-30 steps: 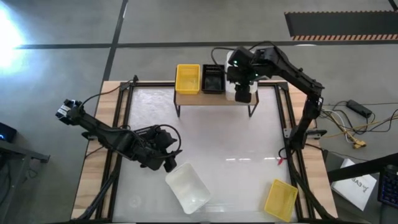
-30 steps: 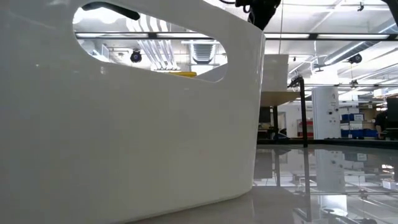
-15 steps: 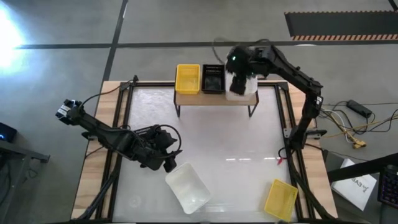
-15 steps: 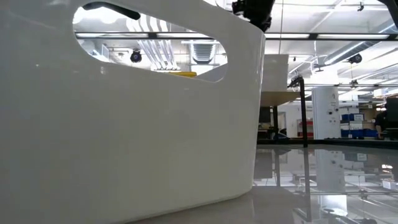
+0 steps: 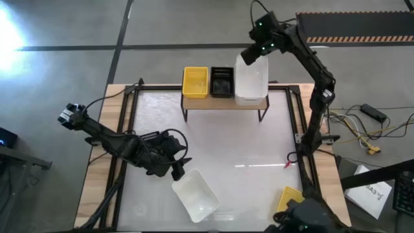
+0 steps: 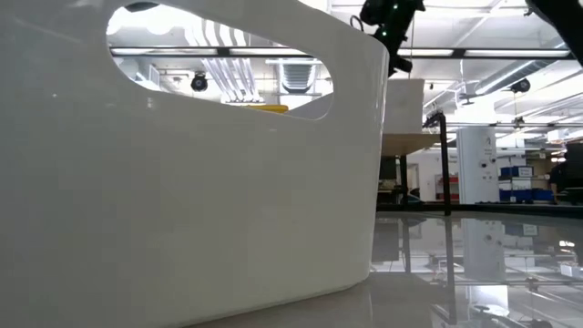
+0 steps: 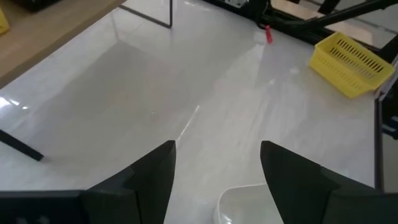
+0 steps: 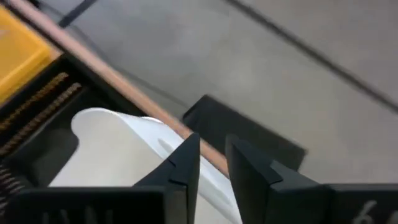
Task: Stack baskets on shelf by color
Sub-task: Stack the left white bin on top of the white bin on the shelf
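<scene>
High view: white basket [image 5: 251,81] on shelf [image 5: 223,102] beside black basket [image 5: 221,82] and yellow basket [image 5: 195,82]; right gripper [image 5: 253,53] above its far rim.

Right wrist view: fingers narrowly apart, white basket's rim visible between.

Left wrist view: left gripper [image 7: 217,163] about half open, empty, over second white basket [image 7: 245,205].

Risk: shelf basket overhangs edge, may tip.

Overhead camera looks down; low camera hugs a white basket [image 6: 182,182].

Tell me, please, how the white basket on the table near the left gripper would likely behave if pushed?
The white basket looks like thin plastic, so probably light. It sits on a glossy table and would likely slide rather than tip, being low and wide. Its walls look stiff.
</scene>
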### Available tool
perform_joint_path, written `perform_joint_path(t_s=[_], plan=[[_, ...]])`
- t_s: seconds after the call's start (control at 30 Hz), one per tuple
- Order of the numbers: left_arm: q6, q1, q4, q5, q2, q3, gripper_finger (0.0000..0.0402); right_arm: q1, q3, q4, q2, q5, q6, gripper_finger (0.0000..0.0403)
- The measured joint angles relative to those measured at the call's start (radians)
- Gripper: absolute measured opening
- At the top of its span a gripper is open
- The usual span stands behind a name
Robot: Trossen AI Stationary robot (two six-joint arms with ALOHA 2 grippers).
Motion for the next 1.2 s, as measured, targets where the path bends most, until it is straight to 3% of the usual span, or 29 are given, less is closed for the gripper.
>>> perform_joint_path(t_s=[0.07,0.3,0.47,0.57,0.63,0.73,0.83,1.0,1.2], plan=[[0.000,0.000,0.010,0.000,0.000,0.000,0.0219,-0.014,0.035,-0.037,0.010,-0.055,-0.004,0.0063],[-0.001,0.004,0.012,-0.022,0.000,0.000,0.0219,-0.016,0.116,-0.043,-0.011,-0.071,-0.038,0.0043],[0.000,0.015,0.010,-0.026,0.000,0.000,0.0219,0.024,0.110,-0.135,-0.059,-0.400,-0.109,0.0050],[0.000,0.022,0.006,-0.028,0.000,0.000,0.0219,0.146,0.110,-0.233,-0.094,-0.447,-0.125,0.0060],[0.002,0.025,0.006,-0.029,0.000,0.000,0.0219,0.254,0.108,-0.290,-0.101,-0.374,-0.145,0.0068],[0.009,0.031,0.006,-0.030,0.000,0.000,0.0219,0.428,0.096,-0.308,-0.097,-0.158,-0.144,0.0087],[0.010,0.034,0.006,-0.030,0.000,0.000,0.0219,0.535,0.083,-0.294,-0.090,-0.032,-0.123,0.0117],[0.053,0.034,0.006,-0.029,0.000,0.000,0.0219,0.557,0.014,-0.303,-0.061,0.063,-0.093,0.0154],[0.061,0.034,0.006,-0.012,0.000,0.000,0.0219,0.526,-0.081,-0.301,-0.065,0.101,-0.097,0.0153]])
